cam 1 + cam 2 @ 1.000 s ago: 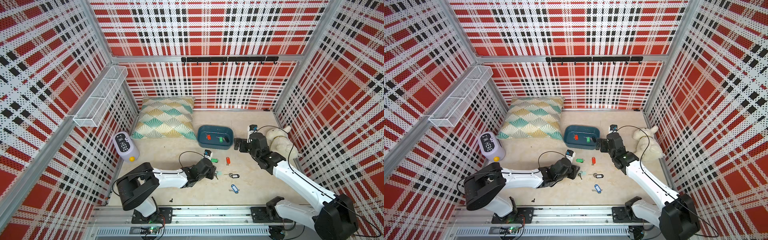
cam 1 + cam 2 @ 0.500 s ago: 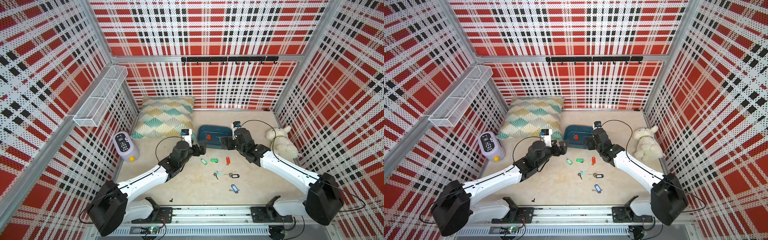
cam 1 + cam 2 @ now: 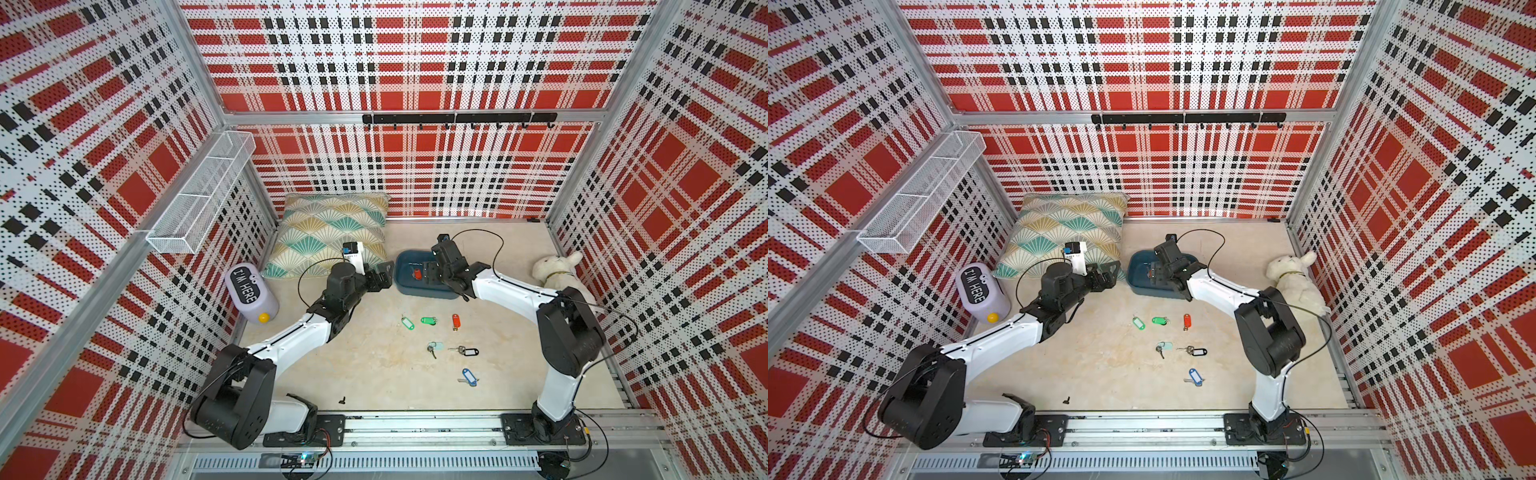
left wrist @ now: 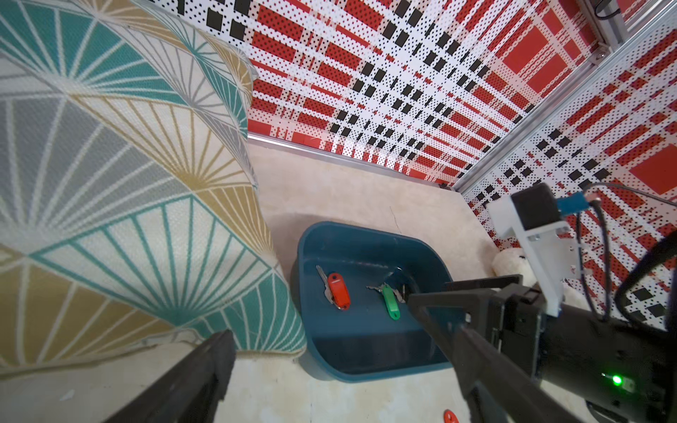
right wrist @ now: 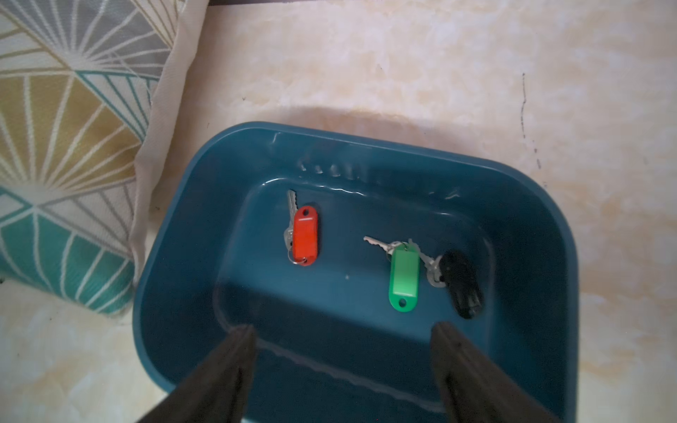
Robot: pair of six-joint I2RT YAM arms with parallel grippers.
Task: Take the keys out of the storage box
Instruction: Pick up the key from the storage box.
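Right wrist view looks down into the storage box (image 5: 176, 238), where three of the keys are not yet out. A red-tagged key (image 5: 305, 236) lies alone toward one end of the box floor. A green-tagged key (image 5: 404, 280) touches a black-tagged key (image 5: 461, 284) toward the other end. The right pincer (image 5: 342, 329) hangs over the box floor close to one long wall, jaws well apart with nothing between them, short of all three keys.

In a top view the left pincer (image 3: 385, 275) sits just outside the box, beside its short end, spread fully wide and also empty.

Six keys lie on the worktop (image 3: 374, 374) outside the box, on its robot-facing side: a green key (image 3: 408, 323), a second green key (image 3: 429, 320), a red key (image 3: 456, 321), a pale key (image 3: 435, 346), a black key (image 3: 469, 352) and a blue key (image 3: 469, 377).

I judge the job about two thirds done. Three keys remain to lift out, and the touching pair looks the more awkward.
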